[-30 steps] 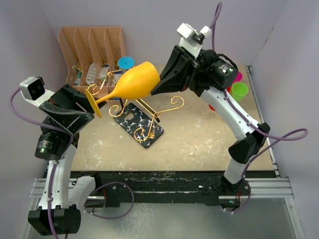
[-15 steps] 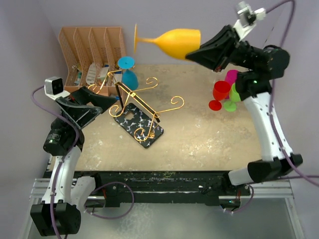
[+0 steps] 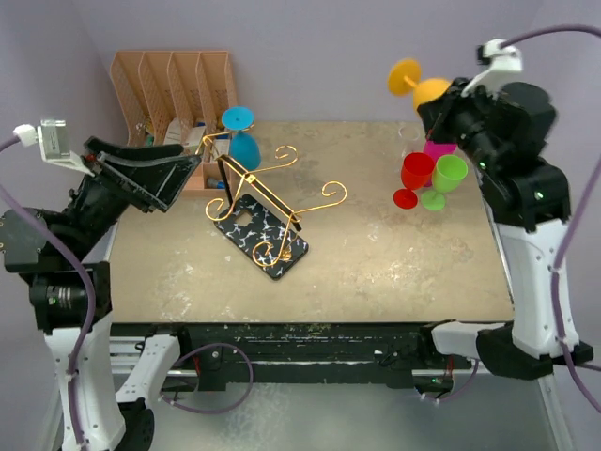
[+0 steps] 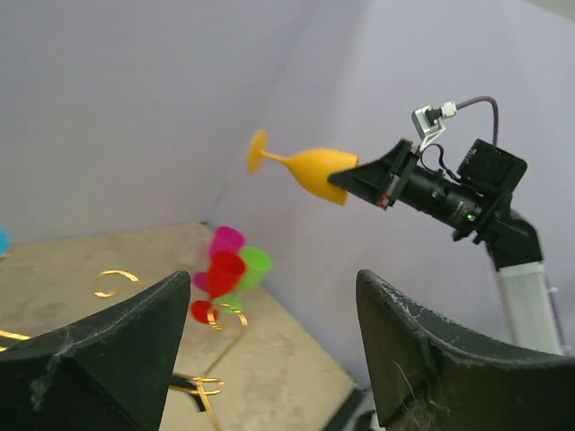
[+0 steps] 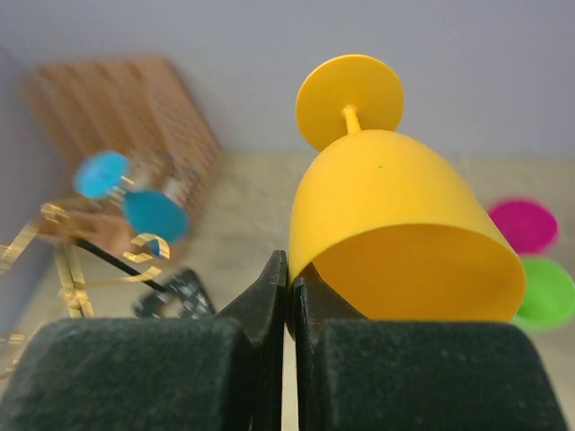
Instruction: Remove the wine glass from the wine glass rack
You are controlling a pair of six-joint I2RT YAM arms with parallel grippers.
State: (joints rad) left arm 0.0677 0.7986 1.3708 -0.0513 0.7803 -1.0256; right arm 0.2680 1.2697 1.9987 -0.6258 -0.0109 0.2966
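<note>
Wine glass: the yellow wine glass (image 3: pixel 427 91) is off the wine glass rack (image 3: pixel 268 199) and well apart from it. It is held high over the far right of the desk (image 3: pixel 376 254), lying about on its side with its foot toward the back wall.
Right jaws: nearly shut, pinching the thin bowl wall at the rim, one finger inside and one outside. Nothing else touches the glass.
Stage: as I judge it, the lift-off is done and what remains is setting the glass down.
Doing it well: a pinch on one spot of the rim lets the bowl pivot, so keep the squeeze steady and turn the wrist slowly until the foot points down. Pick a bare patch of desk, lower until the foot sits flat, and only then open.
Hazard: the red glass (image 3: pixel 416 172), green glass (image 3: pixel 449 172) and pink glass (image 3: pixel 437 148) stand close together below the held glass. A straight descent could knock them, so shifting toward mid-desk first looks safer.
Rack: it stands left of centre on its dark marbled base, with a blue glass (image 3: pixel 242 141) at its far end, apparently hanging there.
Left jaws: spread wide and empty, raised at the left edge near the slotted organiser (image 3: pixel 174 94), touching nothing.
</note>
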